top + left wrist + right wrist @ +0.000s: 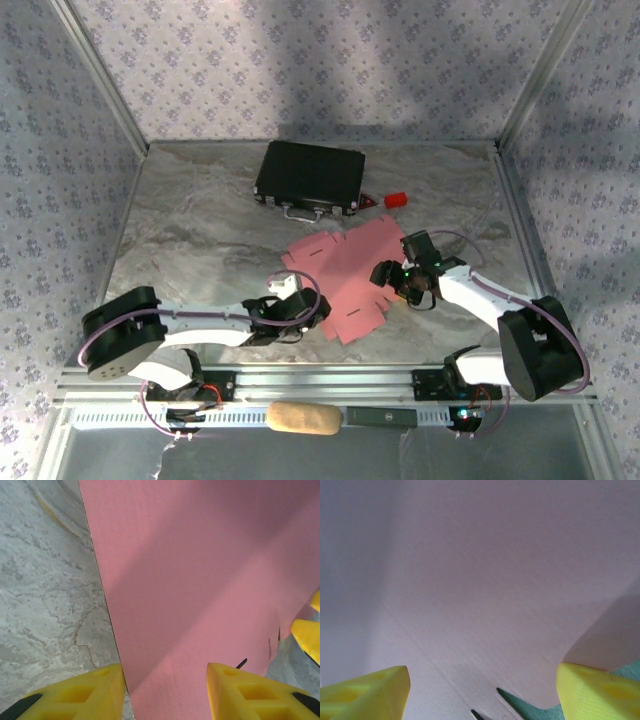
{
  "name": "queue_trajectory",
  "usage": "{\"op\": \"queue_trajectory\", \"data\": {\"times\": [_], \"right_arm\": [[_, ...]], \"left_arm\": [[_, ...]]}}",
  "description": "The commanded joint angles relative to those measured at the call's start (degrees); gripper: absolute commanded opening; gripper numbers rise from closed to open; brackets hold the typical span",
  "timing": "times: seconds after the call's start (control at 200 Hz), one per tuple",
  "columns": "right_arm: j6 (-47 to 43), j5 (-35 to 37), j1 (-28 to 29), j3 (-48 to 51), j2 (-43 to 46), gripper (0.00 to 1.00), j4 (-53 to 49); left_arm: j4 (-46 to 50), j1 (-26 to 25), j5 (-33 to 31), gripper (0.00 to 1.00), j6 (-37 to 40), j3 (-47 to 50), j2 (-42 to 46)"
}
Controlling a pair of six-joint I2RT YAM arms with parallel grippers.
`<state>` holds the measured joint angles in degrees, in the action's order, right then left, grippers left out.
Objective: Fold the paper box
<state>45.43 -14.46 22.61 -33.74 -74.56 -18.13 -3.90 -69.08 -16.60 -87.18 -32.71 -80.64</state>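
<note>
The left gripper (312, 308) stood with its yellow fingers (90, 692) spread. The box's (350, 268) near-left edge ran into the gap between them, close to the left finger, and nothing was pinched. From its wrist camera the pink card (200, 580) covered most of what lay ahead, with the edge climbing toward 12 o'clock and grey marbled table (45, 595) on the 9 o'clock side. Two more yellow fingertips (307, 637) poked in over the card at 3 o'clock.

The right gripper (396, 284) was spread wide too, at the box's 4 o'clock edge. Between its fingers (375, 692) the card (495, 580) looked paler, a crease ran slantwise across it, and short slits were cut near the 6 o'clock edge. Whether those fingers touched the card, I couldn't tell.

The box itself was an unfolded die-cut sheet with tabs all round. It lay about mid-table (200, 230), stretched from 10 to 5 o'clock between the two grippers.

Beyond it at 11 o'clock, apart from the sheet, sat a shut black case (310, 175) with its handle facing the arms. A small red block (397, 199) sat just beside the case, at 1 o'clock from the sheet. At 6 o'clock, past the table's near rail, a tan roll (303, 418) lay between the arm bases.
</note>
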Motion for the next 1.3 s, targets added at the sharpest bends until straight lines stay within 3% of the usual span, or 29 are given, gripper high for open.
{"op": "queue_trajectory", "data": {"times": [0.0, 0.345, 0.63, 0.8, 1.069, 1.294], "right_arm": [[-0.5, -3.4, -0.4, -0.5, 0.9, 0.78, -1.0], [0.6, -8.1, -2.5, -0.6, 1.5, 0.76, -0.1], [1.5, -9.9, -3.2, -1.0, 2.4, 0.74, -0.1], [2.0, -8.2, -3.5, -1.5, 7.1, 0.74, -3.5], [4.7, -4.0, -3.3, -1.0, 20.8, 0.81, -11.6], [18.6, -2.6, 1.9, 5.0, 34.1, 0.89, -11.4]], "left_arm": [[-6.2, -0.9, -2.5, 0.43, 0.6, 0.7, 2.4], [-18.1, -1.0, -4.0, 0.28, 2.1, 5.4, 3.7], [-19.5, -1.0, -4.8, 0.00, 2.4, 5.9, 4.4], [-17.1, -1.1, -6.2, 0.00, 1.7, 5.3, 6.3], [-10.8, -1.2, -9.9, 0.00, -0.3, 2.3, 11.6], [-8.0, -0.6, -11.4, 0.00, -0.7, -0.6, 14.2]]}}
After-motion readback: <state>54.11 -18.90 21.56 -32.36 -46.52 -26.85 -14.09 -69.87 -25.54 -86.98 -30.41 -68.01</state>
